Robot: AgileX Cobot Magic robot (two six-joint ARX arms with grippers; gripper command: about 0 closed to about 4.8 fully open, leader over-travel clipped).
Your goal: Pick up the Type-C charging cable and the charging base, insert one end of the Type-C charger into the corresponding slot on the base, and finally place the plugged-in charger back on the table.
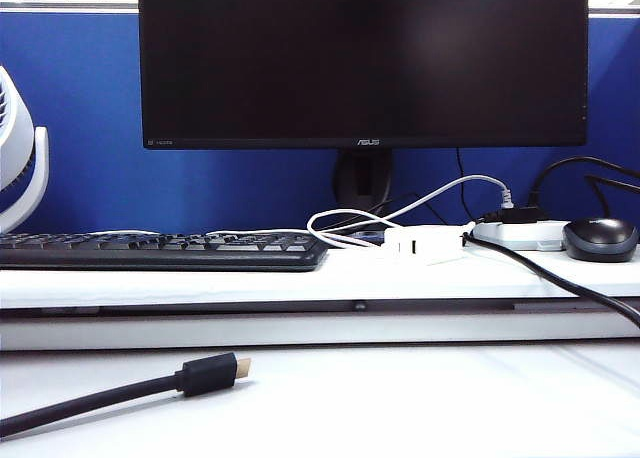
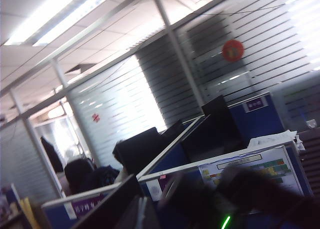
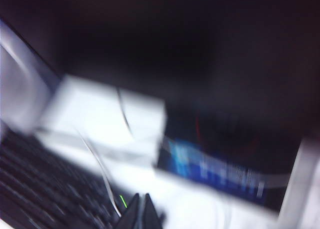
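Note:
The charging base (image 1: 425, 242), a small white block, lies on the raised shelf of the table (image 1: 400, 398), right of the keyboard. The thin white Type-C charging cable (image 1: 345, 226) loops beside it and touches its left end. Neither gripper shows in the exterior view. In the left wrist view my left gripper (image 2: 140, 214) is shut and empty, aimed up at the office ceiling and partitions. The right wrist view is heavily blurred. There my right gripper (image 3: 142, 211) is shut on nothing, above the white surface near a thin white cable (image 3: 100, 171) and a white block (image 3: 105, 119), too blurred to name.
A black keyboard (image 1: 160, 250) and a big monitor (image 1: 362, 58) fill the shelf. A white power strip (image 1: 520, 235) with a black plug and a dark mouse (image 1: 600, 239) sit at the right. A thick black cable with a gold-tipped plug (image 1: 210, 374) lies on the front desk. A white fan (image 1: 18, 158) stands far left.

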